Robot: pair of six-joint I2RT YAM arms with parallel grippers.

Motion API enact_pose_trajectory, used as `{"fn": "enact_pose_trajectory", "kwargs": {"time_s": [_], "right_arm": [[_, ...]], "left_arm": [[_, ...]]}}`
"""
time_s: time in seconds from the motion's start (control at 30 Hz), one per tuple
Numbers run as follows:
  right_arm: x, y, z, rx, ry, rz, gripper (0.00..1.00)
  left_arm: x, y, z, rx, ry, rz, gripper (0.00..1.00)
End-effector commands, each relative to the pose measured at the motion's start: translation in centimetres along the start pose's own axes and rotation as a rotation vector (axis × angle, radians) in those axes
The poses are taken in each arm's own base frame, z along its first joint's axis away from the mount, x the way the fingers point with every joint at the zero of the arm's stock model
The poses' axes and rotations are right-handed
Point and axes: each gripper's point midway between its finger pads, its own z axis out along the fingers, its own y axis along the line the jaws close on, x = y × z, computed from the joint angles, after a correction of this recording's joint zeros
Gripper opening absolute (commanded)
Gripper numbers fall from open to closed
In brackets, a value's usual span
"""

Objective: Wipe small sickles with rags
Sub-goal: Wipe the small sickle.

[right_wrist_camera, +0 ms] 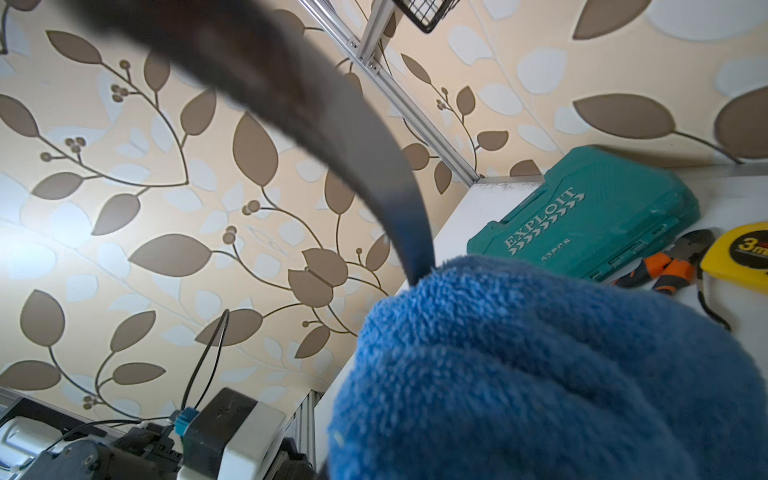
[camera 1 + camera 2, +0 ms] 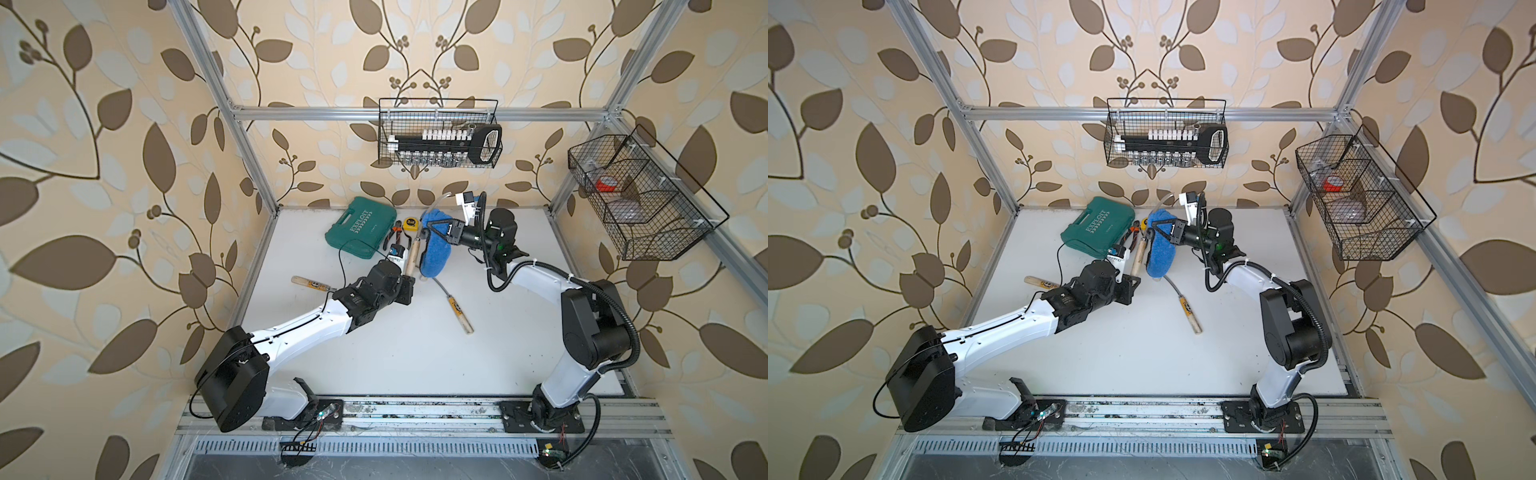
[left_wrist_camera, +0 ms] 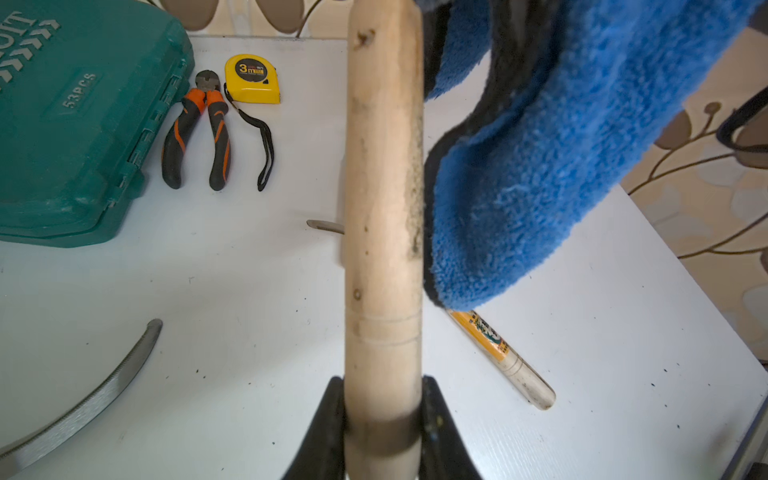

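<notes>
While the left hand (image 3: pixel 382 409) clamps the pale wooden handle of a small curved grey-bladed sickle (image 3: pixel 382 199), holding it above the white table (image 2: pixel 374 353), the right hand (image 2: pixel 432 235) pinches the fluffy blue microfibre rag (image 1: pixel 540 374) around its blade, so we're mid-wipe I reckon. Next up probably means sliding the rag along the curve toward the tip. Another wooden-handled sickle (image 2: pixel 457 307) lies on the table right beneath, and the teal plastic tool case (image 2: pixel 361 226), orange-and-black pliers (image 3: pixel 199 133) and yellow tape measure (image 3: pixel 251 79) crowd the far side.
</notes>
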Motion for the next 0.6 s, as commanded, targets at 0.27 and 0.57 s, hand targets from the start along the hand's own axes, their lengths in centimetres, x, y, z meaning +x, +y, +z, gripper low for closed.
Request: {"fn": "enact_pose_trajectory", "kwargs": {"time_s": [0.27,0.57], "right_arm": [[4.1,-0.4,-2.8,0.044,-0.010,-0.034,0.00],[5.3,-0.4,1.3,-0.032,0.070,-0.004,0.00]], "left_arm": [[-2.1,-0.2,-2.1,-0.002,-0.096,-0.014,0.00],[-1.8,-1.4,-1.5,0.062,-0.067,0.005,0.00]]}}
